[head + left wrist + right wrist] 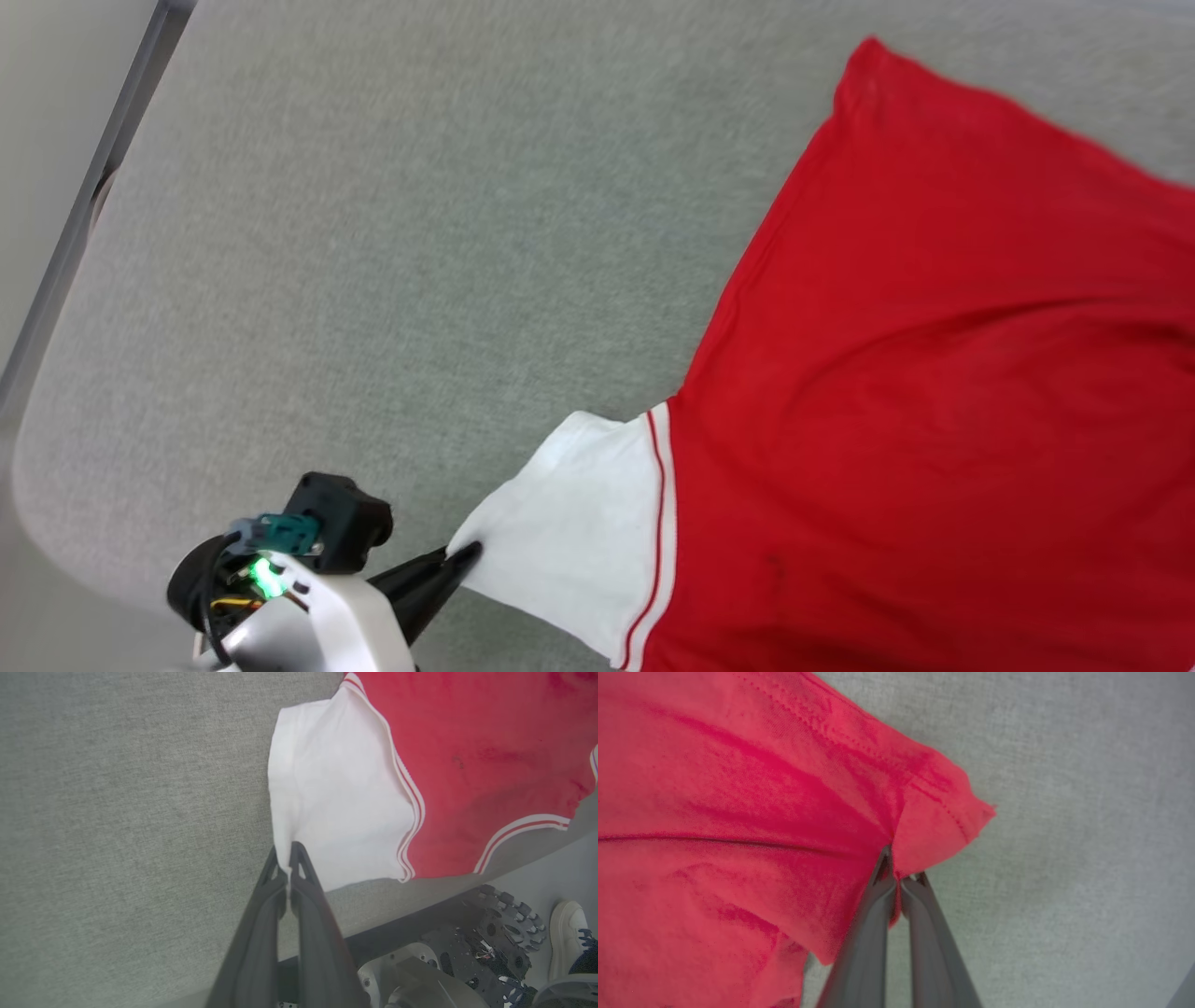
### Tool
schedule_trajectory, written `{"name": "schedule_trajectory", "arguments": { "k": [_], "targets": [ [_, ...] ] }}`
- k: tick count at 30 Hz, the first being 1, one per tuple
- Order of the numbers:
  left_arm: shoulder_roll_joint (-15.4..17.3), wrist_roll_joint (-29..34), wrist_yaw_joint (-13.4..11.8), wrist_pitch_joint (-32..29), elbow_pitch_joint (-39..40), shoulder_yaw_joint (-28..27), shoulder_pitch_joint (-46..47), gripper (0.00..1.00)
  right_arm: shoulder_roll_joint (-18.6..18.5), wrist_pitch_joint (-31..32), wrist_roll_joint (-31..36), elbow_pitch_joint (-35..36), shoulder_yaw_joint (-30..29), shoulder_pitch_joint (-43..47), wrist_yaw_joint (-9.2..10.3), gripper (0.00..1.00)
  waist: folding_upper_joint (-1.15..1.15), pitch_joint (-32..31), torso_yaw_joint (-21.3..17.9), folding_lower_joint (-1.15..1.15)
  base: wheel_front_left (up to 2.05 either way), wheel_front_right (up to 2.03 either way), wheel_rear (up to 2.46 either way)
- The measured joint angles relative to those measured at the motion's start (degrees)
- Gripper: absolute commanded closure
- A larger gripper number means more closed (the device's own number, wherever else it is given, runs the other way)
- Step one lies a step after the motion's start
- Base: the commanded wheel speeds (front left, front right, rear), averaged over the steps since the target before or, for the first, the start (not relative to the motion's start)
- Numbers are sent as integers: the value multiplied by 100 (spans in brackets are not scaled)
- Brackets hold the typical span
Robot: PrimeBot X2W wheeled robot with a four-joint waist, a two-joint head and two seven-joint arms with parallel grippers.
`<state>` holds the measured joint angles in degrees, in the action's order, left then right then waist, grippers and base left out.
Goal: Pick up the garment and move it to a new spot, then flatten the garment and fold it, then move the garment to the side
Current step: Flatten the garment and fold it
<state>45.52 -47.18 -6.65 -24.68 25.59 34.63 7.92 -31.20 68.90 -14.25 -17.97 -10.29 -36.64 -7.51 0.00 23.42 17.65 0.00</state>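
The garment (934, 373), a red shirt with a white short sleeve (579, 523) and red-and-white trim, lies spread over the right half of the grey table. My left gripper (464, 555) is at the lower left, shut on the outer edge of that sleeve. In the left wrist view the gripper (286, 851) pinches the white sleeve (336, 802) at its cuff corner. In the right wrist view my right gripper (899, 868) is shut on a red hemmed corner of the garment (738, 812), with the cloth bunched between the fingertips and lifted in folds.
The grey felt-like table top (420, 233) stretches away to the left, with its rounded edge (28, 420) at the far left. Below the table's near edge sit the robot's base wheels (495, 938) and a person's white shoe (565, 933).
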Motion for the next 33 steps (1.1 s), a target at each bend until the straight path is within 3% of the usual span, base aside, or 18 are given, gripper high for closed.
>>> {"name": "schedule_trajectory", "arguments": {
  "k": [5, 14, 26, 33],
  "targets": [
    [113, 14, -249, 125, -166, -166, -185, 100, 81, -168, -205, 53, 56, 542, 0, 100, 0, -413, -293, 0, 0, 0, 0],
    [88, -90, -399, 259, -301, -190, -494, 100, 167, -392, -638, 434, -99, 1690, 0, 100, 0, -1043, -794, -1, 0, 0, 0],
    [49, -88, -469, 377, -361, -166, -642, 100, 400, -230, -899, 1261, -509, 3115, 0, 100, 0, -1454, -1143, -1, 0, 0, 0],
    [-4, -59, -445, 441, -353, -146, -642, 100, 525, -180, -906, 1440, -573, 3421, 0, 100, 0, -1465, -1179, -1, 0, 0, 0]
  ]
}}
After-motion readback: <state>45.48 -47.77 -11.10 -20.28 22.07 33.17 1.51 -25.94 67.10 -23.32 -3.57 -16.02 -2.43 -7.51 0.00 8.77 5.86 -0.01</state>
